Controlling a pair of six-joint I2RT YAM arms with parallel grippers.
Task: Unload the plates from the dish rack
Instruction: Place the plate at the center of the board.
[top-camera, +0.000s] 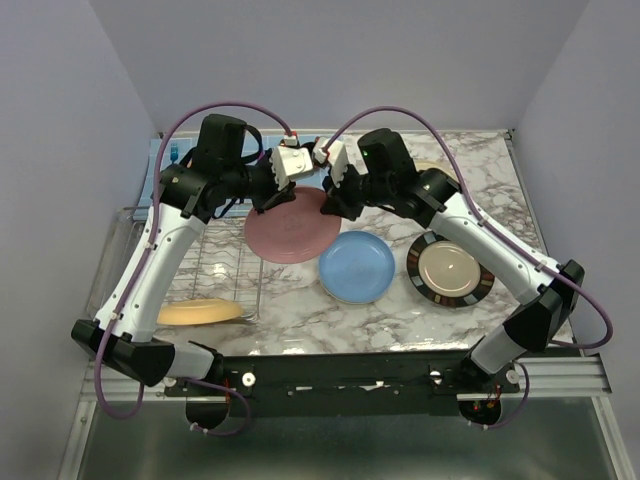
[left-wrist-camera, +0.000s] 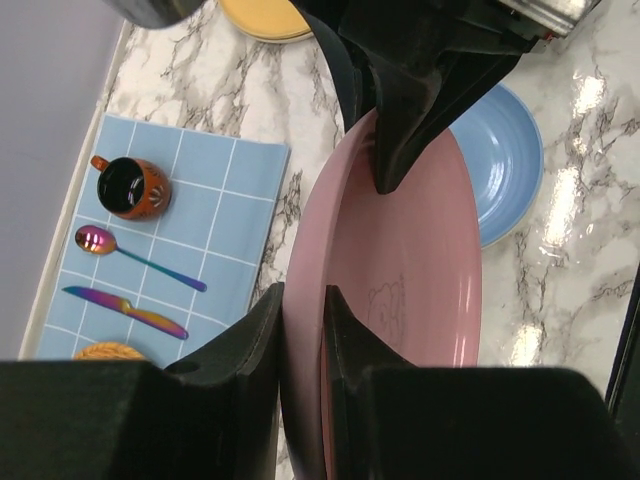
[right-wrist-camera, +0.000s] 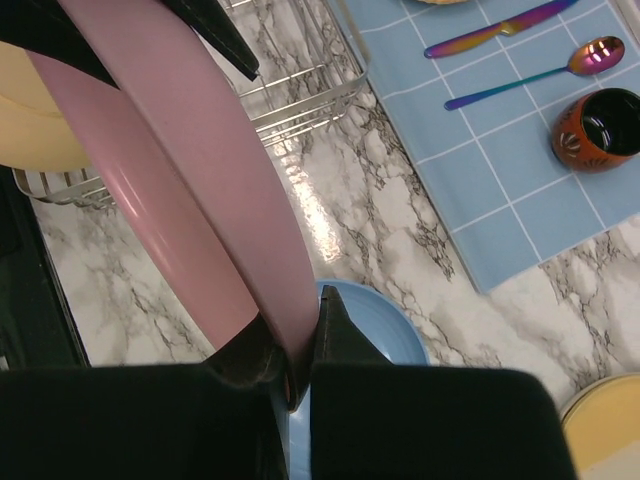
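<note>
At 9 o'clock on the marbled surface sits the dish rack, thin silver wire with upright dividers. 1 yellow-orange plate is in its near end, so the unloading is not finished.

Your left hand is closed to a narrow gap, pinching the rim of the pink plate. Your right hand is clamped just as narrowly on the same rim, just beside the left. 2 hands share 1 plate, which is tilted on edge just right of the rack. I cannot tell whether its lower edge touches the surface.

I judge this a handover from left to right. Before you loosen the left hand, check that the right fingers sit well past the lip. Then open the left hand slowly and draw it back along the plate's own plane, so that no finger drags the rim.

The plate is smooth and glossy with a shallow raised edge, so a pinch has little to bite on. A disc held by 1 edge will likely want to swing down, so brace the wrist for that.

At 5 o'clock from the pink plate lies the blue plate, a shiny shallow dish. At its 3 o'clock is the black-rimmed beige plate, flat and matte in the centre. Lower gently; glazed ware probably slides and chips.
</note>
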